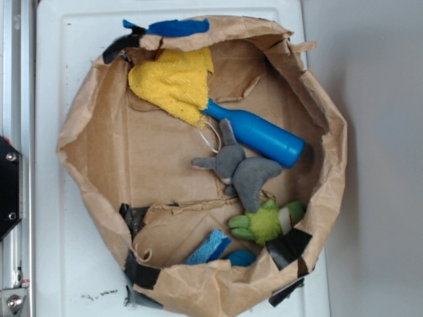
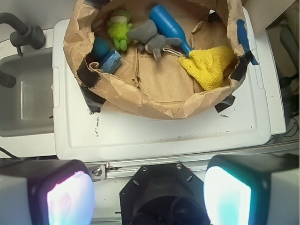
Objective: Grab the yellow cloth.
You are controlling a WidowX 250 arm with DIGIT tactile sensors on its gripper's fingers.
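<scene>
Yellow terry fabric — the yellow cloth (image 1: 173, 82) (image 2: 209, 64) — is seen lying crumpled inside the brown paper bag (image 1: 106, 119) (image 2: 154, 105), against its wall and just under the rim where a blue cloth strip (image 1: 177, 27) (image 2: 242, 33) is draped. One corner of the cloth is touched by the neck of the blue bottle (image 1: 261, 135) (image 2: 168, 26), which lies on its side. A grey plush toy (image 1: 239, 168) (image 2: 150, 37) is laid beside the bottle, with a lime-green plush toy (image 1: 266, 223) (image 2: 119, 30) and a blue sponge (image 1: 210, 247) (image 2: 110, 60) farther along. The bag is set on a white tray (image 1: 59, 264) (image 2: 164, 136) beside a sink (image 2: 23, 93). The gripper (image 2: 147, 197) is held well apart from the cloth, outside the bag; its fingers (image 2: 225, 194) are spread wide — nothing is clasped between them.
</scene>
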